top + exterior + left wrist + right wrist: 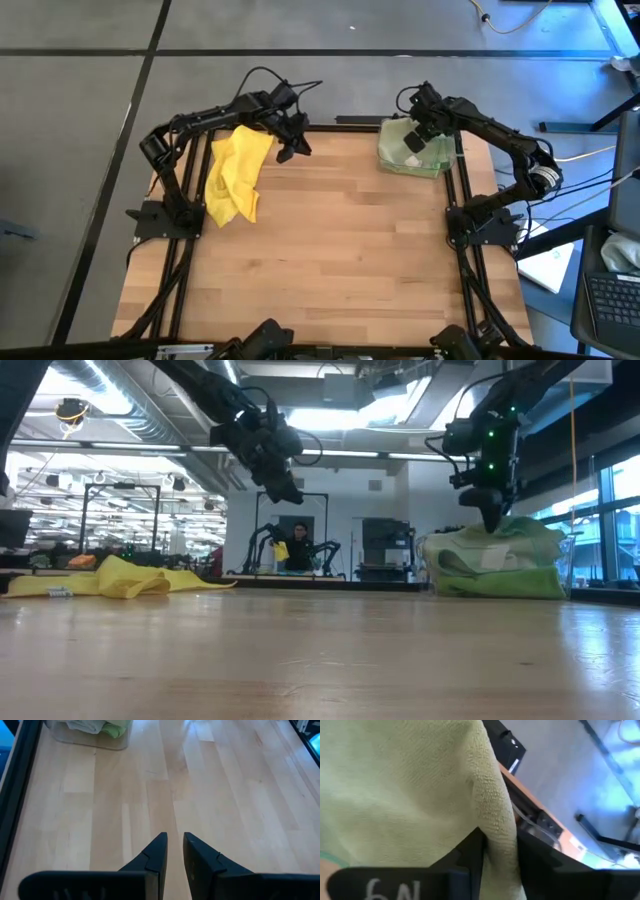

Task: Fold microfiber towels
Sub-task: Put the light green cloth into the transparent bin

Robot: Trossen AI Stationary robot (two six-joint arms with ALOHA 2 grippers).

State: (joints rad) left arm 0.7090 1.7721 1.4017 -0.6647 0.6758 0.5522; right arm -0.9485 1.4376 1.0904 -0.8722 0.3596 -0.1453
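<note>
The bright yellow towel (235, 175) lies crumpled on the table's far left part; it also shows in the low view (125, 580). My left gripper (296, 150) hangs in the air just right of it, empty, its fingers (175, 850) almost shut with a narrow gap. My right gripper (415, 138) is over the clear plastic bin (440, 168) at the far right, partly open around the pale olive-green towel (395, 790). A bright green towel (500, 585) lies lower in the bin. My right gripper has a raised fold of the pale olive-green towel (496, 815) between its two open fingers. The fingers point down from above (493, 515). The rest of the towel lies heaped in the bin on the other cloths.
The wooden table (340, 260) has bare room from its middle to the near edge. Black frame rails (462, 250) run along both sides. A person stands in the room far behind the table (297, 550).
</note>
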